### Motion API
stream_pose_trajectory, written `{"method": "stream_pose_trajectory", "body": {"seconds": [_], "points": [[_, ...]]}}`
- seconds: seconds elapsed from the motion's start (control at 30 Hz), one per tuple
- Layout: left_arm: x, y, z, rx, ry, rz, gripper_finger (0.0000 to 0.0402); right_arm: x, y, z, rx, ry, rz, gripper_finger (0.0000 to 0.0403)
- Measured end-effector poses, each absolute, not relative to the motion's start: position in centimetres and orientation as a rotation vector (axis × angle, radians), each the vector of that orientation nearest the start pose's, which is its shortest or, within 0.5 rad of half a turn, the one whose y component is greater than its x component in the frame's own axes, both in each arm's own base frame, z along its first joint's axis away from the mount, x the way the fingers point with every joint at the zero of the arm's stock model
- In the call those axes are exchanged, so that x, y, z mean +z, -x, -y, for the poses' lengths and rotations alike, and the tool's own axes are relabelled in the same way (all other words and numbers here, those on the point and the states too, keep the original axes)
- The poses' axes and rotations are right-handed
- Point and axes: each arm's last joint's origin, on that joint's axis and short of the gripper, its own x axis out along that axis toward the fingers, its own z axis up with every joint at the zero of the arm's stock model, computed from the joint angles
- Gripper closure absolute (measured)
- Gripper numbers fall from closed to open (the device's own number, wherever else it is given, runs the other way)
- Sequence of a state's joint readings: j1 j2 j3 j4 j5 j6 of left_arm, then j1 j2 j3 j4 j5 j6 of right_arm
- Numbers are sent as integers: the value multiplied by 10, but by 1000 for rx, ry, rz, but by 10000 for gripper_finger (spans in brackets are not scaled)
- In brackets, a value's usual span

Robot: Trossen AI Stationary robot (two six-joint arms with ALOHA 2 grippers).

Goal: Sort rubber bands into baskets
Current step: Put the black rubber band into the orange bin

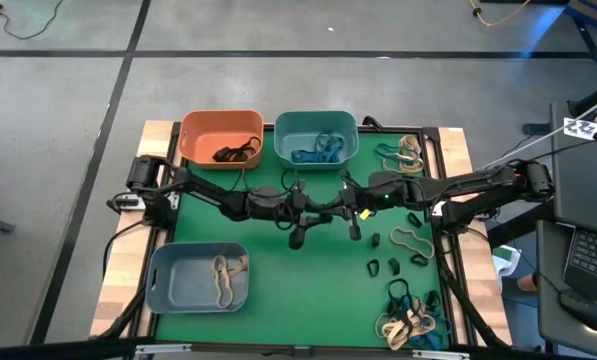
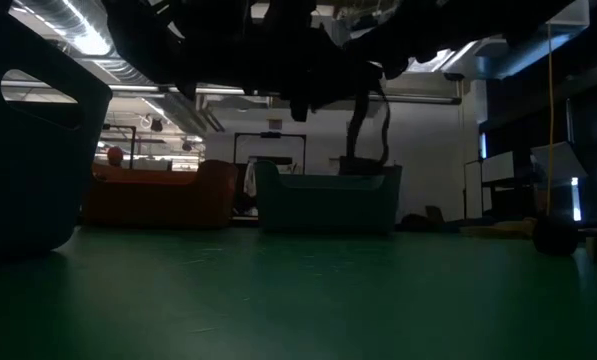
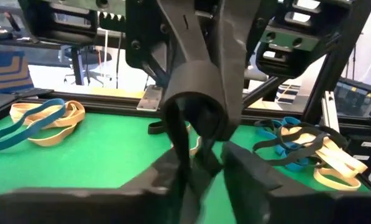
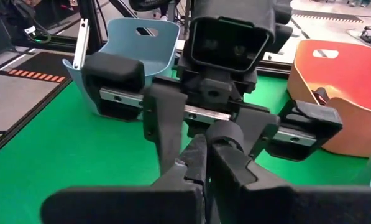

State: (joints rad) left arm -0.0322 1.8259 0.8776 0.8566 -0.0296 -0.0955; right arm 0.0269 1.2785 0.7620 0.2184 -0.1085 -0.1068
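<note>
Meeting mid-mat: left gripper [image 1: 296, 240] and right gripper [image 1: 354, 232] tip to tip above green mat [image 1: 278, 290], black rubber band [image 3: 184, 134] looped round right fingers, which are pressed together; left fingers part-spread beside band. Orange basket [image 1: 221, 139] and teal basket [image 1: 316, 139] at far edge, grey-blue basket [image 1: 197, 277] near left; loose bands [image 1: 410, 240] right

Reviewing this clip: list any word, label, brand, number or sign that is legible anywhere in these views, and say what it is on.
None can be read.
Patterned tag off the table's right edge in the high view: black-and-white marks, too small to read.
Orange basket, teal basket, grey-blue basket: no lettering visible.
Left gripper and right gripper: no legible marking.
</note>
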Motion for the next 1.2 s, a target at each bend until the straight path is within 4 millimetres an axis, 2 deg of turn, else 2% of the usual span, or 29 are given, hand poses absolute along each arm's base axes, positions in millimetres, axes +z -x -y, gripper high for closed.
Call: {"method": "stream_pose_trajectory", "body": {"seconds": [0.13, 0.2, 0.3, 0.4, 0.53, 0.63, 0.8, 1.0, 1.2], "points": [[186, -374, 11, 1, 65, -97, 375, 259, -279, -10, 142, 44, -295, 386], [185, -374, 11, 0, 48, -99, 392, 259, -279, -10, 130, 13, -300, 385], [185, -374, 11, 0, 47, -100, 386, 258, -278, -10, 113, -26, -310, 370], [185, -374, 11, 0, 44, -104, 384, 259, -278, -10, 131, -41, -313, 334], [185, -370, 11, 0, 14, -188, 395, 273, -269, -11, 163, -77, -400, 281], [194, -361, 10, 9, -7, -268, 392, 286, -256, -11, 160, -80, -489, 255], [215, -340, 6, 97, -71, -380, 386, 287, -239, -11, 146, -119, -583, 240], [247, -309, -5, 227, -119, -452, 396, 264, -238, -10, 120, -139, -668, 242], [272, -276, -27, 420, -139, -487, 386, 237, -239, -7, 4, -146, -699, 242]]}}
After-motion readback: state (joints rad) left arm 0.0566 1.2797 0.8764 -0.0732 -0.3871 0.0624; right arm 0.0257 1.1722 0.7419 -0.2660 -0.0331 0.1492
